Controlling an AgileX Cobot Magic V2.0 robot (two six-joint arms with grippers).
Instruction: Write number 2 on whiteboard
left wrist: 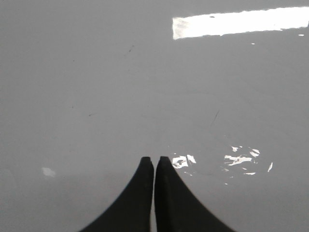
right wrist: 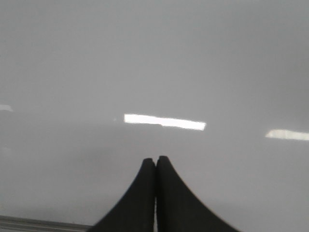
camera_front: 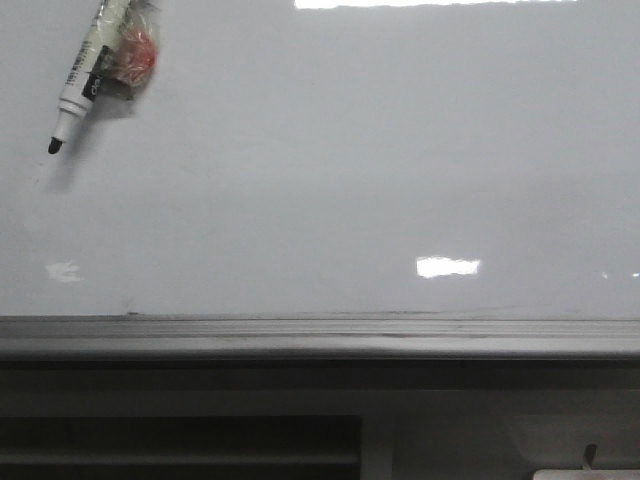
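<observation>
Both grippers, left and right, are sitting pinched closed and empty; I'm seeing the marker hanging top-left on the whiteboard, tip angling down-left, likely nearer the left arm.

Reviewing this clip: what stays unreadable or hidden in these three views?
- Marker, front view: upper end cut off by the top edge; label print too small to read.
- Reddish thing beside it: blurred, unidentifiable; what holds both is out of frame.
- Whiteboard: extends past every view.
- Left gripper, right gripper: only fingertips show, pressed together.
</observation>
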